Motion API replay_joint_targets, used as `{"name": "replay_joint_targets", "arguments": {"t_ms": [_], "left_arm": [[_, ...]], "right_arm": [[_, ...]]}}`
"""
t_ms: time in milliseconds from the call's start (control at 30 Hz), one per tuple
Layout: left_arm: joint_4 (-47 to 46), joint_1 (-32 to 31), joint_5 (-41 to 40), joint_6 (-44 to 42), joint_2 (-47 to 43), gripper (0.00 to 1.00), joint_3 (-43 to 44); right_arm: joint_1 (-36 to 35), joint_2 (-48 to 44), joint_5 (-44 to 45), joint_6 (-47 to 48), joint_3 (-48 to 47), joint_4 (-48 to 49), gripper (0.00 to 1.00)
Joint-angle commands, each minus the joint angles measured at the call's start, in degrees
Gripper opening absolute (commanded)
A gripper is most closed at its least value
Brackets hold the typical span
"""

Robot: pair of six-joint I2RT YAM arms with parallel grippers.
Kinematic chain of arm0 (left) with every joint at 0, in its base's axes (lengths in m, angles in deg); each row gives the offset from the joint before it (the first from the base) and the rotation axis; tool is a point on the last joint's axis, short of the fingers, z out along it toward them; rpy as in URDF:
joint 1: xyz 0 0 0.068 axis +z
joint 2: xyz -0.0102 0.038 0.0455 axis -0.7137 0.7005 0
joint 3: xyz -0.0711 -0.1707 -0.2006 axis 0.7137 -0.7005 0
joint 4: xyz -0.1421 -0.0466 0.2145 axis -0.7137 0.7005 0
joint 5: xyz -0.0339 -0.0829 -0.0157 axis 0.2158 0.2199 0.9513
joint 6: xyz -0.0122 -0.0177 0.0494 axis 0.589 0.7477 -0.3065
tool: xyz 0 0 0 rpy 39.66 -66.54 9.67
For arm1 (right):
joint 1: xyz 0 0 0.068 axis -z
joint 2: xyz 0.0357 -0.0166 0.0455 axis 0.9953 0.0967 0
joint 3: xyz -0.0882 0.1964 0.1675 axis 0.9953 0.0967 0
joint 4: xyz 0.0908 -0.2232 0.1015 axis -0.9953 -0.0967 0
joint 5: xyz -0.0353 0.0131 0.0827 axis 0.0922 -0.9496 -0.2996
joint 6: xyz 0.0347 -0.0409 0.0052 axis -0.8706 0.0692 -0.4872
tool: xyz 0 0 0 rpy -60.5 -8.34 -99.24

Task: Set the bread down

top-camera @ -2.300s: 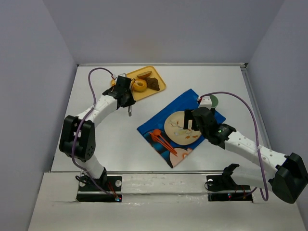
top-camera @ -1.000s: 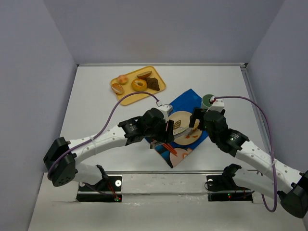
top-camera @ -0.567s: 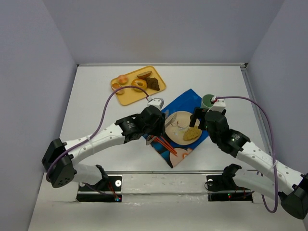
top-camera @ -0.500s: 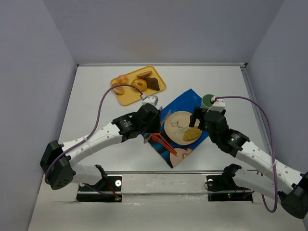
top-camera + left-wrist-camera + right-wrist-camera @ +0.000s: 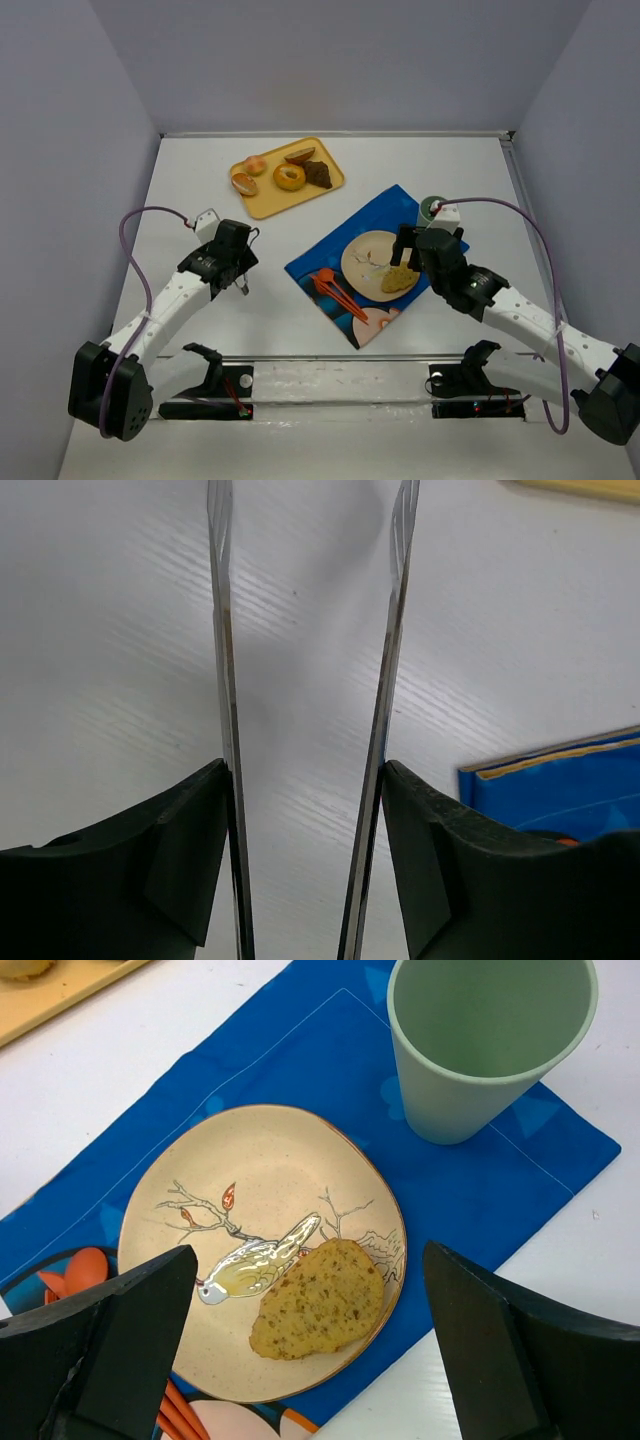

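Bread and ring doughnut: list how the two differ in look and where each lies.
The bread is a solid oval slice; the ring doughnut has a hole through its middle. The bread is tan and speckled; the doughnut is golden. The bread lies on the beige plate near its rim; the doughnut lies on the yellow tray. Both lie flat and look similar in size.

white table (image 5: 450, 170) carries a blue placemat (image 5: 385, 210); a yellow tray (image 5: 265, 205) lies apart, beyond the placemat's far-left edge.
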Motion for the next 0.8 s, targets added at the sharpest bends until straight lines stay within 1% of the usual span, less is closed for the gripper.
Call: {"name": "replay_joint_targets", "arguments": {"t_ms": [0, 33, 67, 100, 133, 233, 367, 433, 567, 767], "left_arm": [[-4.0, 2.97, -1.59, 1.41, 4.16, 0.77, -1.05], [-4.62, 3.41, -2.48, 1.59, 4.78, 0.8, -1.32], [-5.23, 4.46, -3.79, 2.46, 6.0, 0.9, -1.49], [-5.5, 5.43, -3.72, 2.65, 6.36, 0.96, -1.58], [-5.76, 5.7, -3.37, 2.65, 6.54, 0.99, -1.49], [-4.89, 5.7, -3.89, 3.26, 5.32, 0.99, -0.71], [-2.95, 5.62, -4.25, 3.7, -0.21, 0.99, 1.05], [-3.39, 5.61, -3.72, 2.83, -4.69, 0.99, 1.93], [-7.42, 5.61, -2.4, 0.63, -12.33, 0.99, 1.33], [-8.75, 5.61, -2.4, -0.07, -16.56, 0.99, 0.62]], "right_arm": [[0.39, 0.89, 2.27, -0.57, -0.02, 1.37, 1.0], [0.39, 1.15, 2.18, -0.57, -0.1, 1.37, 1.0], [0.39, 1.94, 1.84, -0.48, -0.37, 1.46, 1.0], [0.39, 2.12, 1.66, -0.57, -0.63, 1.38, 1.0], [0.39, 2.29, 1.57, -0.57, -0.72, 1.29, 1.0], [0.39, 1.95, 1.04, -1.01, -1.16, 1.29, 1.0], [0.39, 1.33, 0.51, -1.19, -2.21, 1.37, 1.0], [0.39, 1.42, 0.51, -1.01, -3.27, 1.2, 1.0], [0.39, 1.24, 1.48, -1.27, -4.67, 1.11, 1.0], [0.39, 0.01, 3.14, -0.75, -5.03, 0.67, 1.0]]}}
